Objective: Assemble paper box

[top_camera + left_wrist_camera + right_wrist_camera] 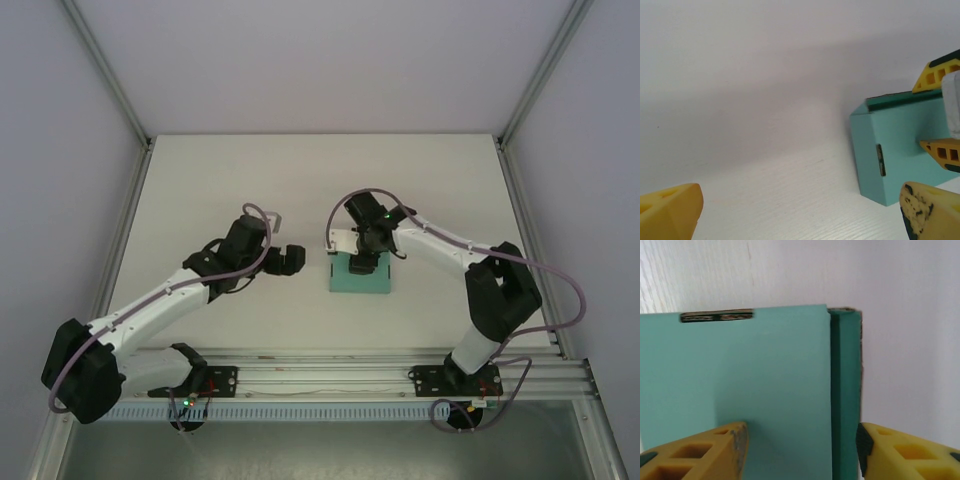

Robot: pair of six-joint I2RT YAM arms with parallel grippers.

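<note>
The paper box is a flat teal-green rectangle lying on the white table right of centre. My right gripper reaches down over its far edge. In the right wrist view the right gripper has its jaws partly apart. One fingertip hovers over the box's top face, the other sits just outside the darker folded side strip. My left gripper hangs wide open to the box's left, apart from it. From the left wrist the box shows a dark slot.
The white table stretches bare behind and left of the box. Aluminium frame posts line both sides, and a rail with the arm bases runs along the near edge.
</note>
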